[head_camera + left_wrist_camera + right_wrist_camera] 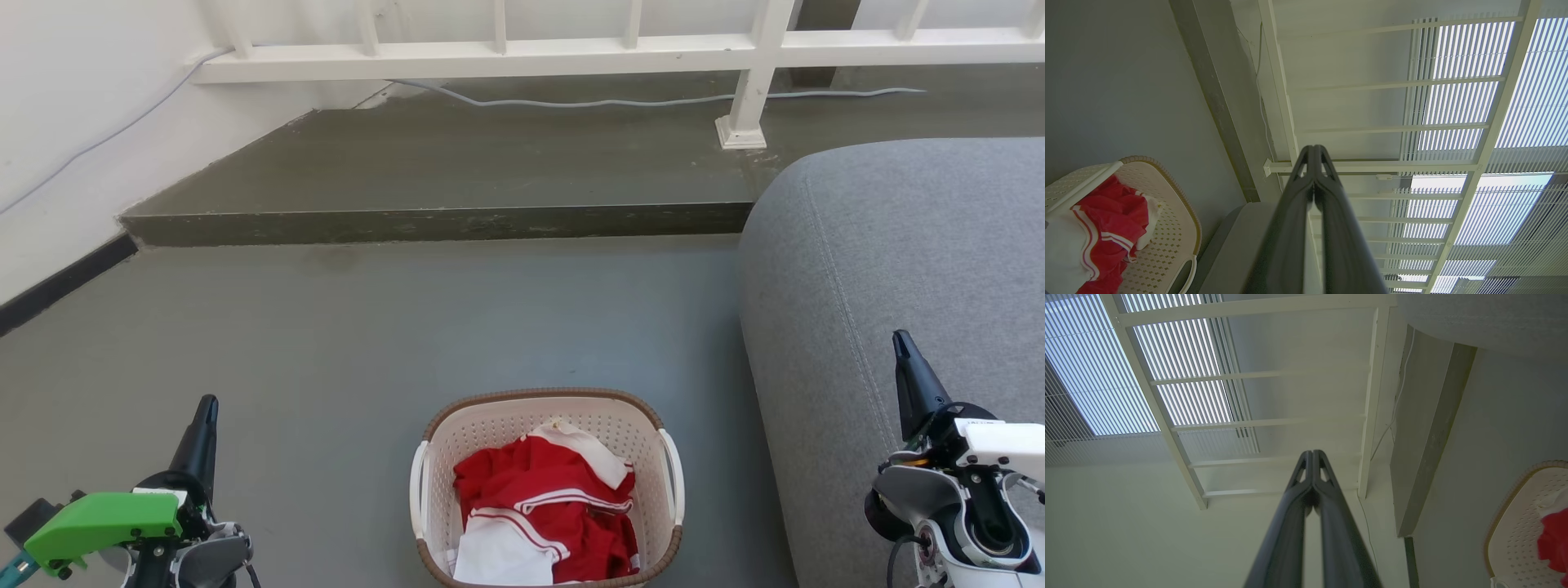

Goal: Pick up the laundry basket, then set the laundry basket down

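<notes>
- The basket (498, 429) stands on the floor (326, 327) at 6 o'clock in the head view, with red and white clothes (547, 506) inside.
- The left gripper (207, 404) hangs at 8 o'clock, fingers pressed together, empty, apart from the basket.
- The right gripper (900, 339) is at 4 o'clock, likewise closed and empty, before the sofa (898, 245).

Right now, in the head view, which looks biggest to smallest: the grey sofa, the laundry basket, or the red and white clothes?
1. grey sofa, partly out of frame
2. laundry basket
3. red and white clothes, lying inside it
</notes>
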`<state>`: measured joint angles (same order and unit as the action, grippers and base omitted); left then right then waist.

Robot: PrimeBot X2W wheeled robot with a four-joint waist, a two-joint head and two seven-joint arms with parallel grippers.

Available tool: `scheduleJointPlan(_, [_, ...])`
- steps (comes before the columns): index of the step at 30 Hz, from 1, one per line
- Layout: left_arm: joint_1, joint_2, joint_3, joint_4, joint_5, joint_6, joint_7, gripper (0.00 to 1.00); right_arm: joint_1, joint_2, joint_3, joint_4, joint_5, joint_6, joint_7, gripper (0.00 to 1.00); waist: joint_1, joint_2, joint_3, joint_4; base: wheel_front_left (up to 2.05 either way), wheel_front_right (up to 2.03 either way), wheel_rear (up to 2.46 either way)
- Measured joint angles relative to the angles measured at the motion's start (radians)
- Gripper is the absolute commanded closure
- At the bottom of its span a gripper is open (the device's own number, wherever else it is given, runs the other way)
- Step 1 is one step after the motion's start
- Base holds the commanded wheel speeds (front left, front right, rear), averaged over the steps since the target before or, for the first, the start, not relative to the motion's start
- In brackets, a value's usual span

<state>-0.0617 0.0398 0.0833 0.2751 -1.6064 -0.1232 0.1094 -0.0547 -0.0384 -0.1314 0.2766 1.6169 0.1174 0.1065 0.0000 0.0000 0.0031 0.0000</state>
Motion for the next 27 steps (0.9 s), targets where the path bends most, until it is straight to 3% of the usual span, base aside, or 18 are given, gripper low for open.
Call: scheduleJointPlan(27, [0.0,0.0,0.0,0.0,0.0,0.0,0.0,1.0,0.0,0.0,0.0,0.0,0.0,0.0,0.0,1.0,0.0,0.0,0.0,0.0,0.0,0.0,0.0])
